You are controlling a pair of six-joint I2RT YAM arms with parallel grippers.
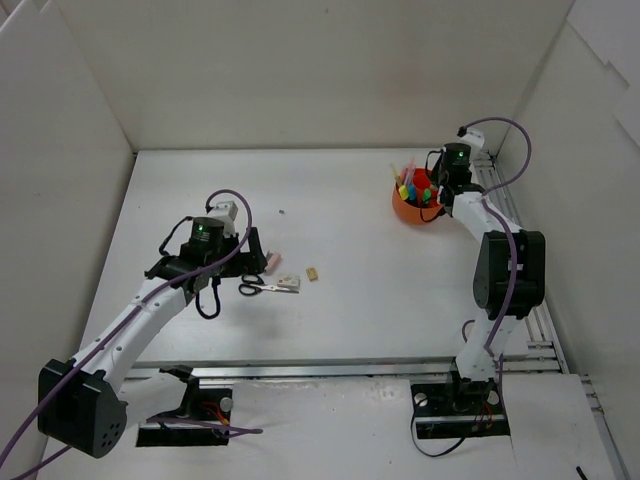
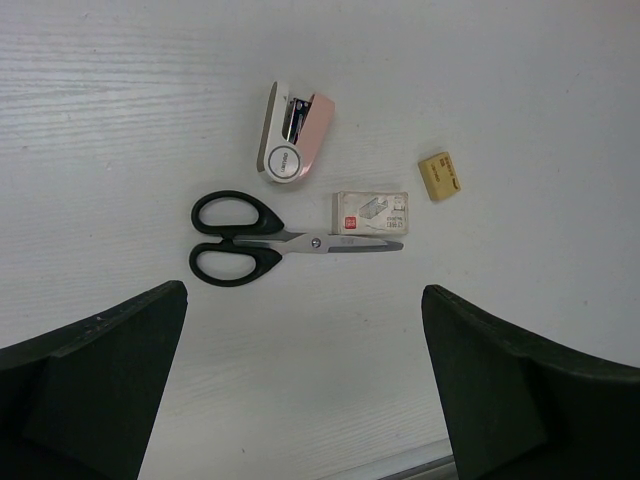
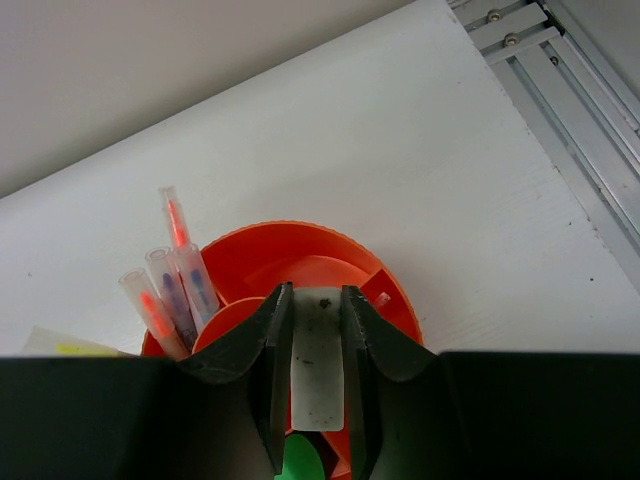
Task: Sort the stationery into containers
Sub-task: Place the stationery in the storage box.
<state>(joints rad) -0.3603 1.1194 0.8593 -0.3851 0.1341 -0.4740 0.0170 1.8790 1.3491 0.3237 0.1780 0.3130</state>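
We see the left gripper [image 2: 302, 300] hanging above the white table [image 2: 520, 90], its two black fingers [image 2: 95, 385] spread wide with nothing between them. Below its camera lie the black-handled scissors [image 2: 262, 240], closed and flat, with the handles to the left of that view and the blades to the right. The blades run along the lower edge of a small white box of staples [image 2: 371, 213] and touch it. Just beyond the scissors rests a pink and white stapler [image 2: 292, 135]. A beige eraser [image 2: 440, 176] sits near the box but apart from it. Well apart from this group, toward the far right of the table, stands the round orange cup [image 3: 290, 235], and the right gripper [image 3: 317, 345] is directly over it. Its fingers are drawn close together and pinch a pale object [image 3: 318, 370] that fills the gap between them. A patch of green [image 3: 300, 465] shows beneath it, and we cannot tell what kind of item this is. In the cup several pens [image 3: 175, 295] with clear caps lean toward the left of the wrist view, their insides orange and blue. The top view also shows bright green, yellow and pink ends [image 1: 415, 188] standing out of the cup. A curved orange wall divides the cup inside; we cannot tell which part the gripper is over.
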